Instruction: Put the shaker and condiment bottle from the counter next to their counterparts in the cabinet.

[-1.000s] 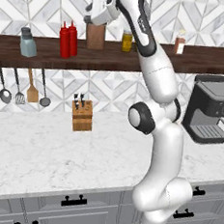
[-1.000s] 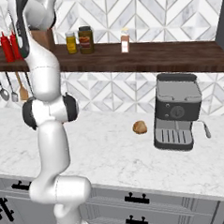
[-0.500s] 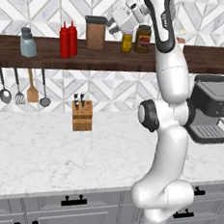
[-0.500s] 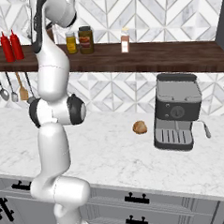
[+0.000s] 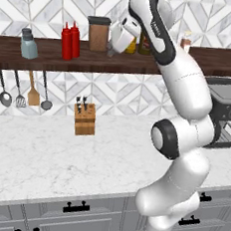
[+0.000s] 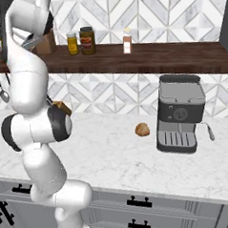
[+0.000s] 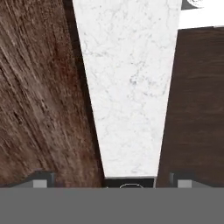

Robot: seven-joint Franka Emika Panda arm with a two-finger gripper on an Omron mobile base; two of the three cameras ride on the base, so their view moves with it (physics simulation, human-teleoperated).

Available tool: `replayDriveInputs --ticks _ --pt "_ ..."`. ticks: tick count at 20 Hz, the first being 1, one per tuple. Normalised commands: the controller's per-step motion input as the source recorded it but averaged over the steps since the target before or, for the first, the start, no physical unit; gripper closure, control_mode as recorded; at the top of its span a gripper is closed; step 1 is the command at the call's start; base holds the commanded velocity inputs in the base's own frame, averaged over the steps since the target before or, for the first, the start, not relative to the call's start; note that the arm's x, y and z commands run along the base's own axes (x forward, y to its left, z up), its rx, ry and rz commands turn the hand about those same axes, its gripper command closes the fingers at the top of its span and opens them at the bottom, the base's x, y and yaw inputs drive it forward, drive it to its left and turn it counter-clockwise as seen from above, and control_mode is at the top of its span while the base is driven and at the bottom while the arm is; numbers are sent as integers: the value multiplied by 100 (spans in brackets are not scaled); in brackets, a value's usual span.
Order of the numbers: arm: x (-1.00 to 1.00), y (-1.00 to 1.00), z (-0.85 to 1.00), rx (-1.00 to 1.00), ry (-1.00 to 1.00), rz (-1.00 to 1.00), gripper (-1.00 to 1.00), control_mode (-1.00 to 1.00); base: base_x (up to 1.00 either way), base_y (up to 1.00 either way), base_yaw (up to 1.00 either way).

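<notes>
The two shakers sit upright near the left end of the shelf, and the two red bottles stand side by side a bit to their right, touching or close to them. So the red ones are paired up on the board, and two shakers stand up there too, one right behind the other.

Right of the bottles there's a brown canister with a dark lid, then the gripper hanging just in front of the shelf edge, tilted down and left. In the hand view the two fingertips sit far apart at the bottom corners with nothing between them, so the hand is wide open and empty. That view looks straight down: dark wood on both sides, and a strip of white counter running between them.

Behind the arm are a yellow jar and a dark jar next to each other, and further right a small white-capped jar.

Under the shelf some utensils hang on the wall. A knife block stands on the counter by the backsplash. Over on the right there's a coffee machine, with a little brown lump just left of it.
</notes>
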Motion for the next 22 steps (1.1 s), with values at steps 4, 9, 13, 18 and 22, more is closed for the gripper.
replayDriveInputs --ticks 4,9,13,18,22 --pt "-100 24 -92 -1 -9 -33 -100 -100 0 0 0" --pt "-100 8 -76 -3 -13 -35 -100 -100 0 0 0" --pt "-100 11 -81 0 -1 -38 -100 -100 0 0 0" --pt "-100 16 -81 0 -2 -36 -100 -100 0 0 0" --pt "-100 13 -75 0 -6 -34 -100 -100 0 0 0"
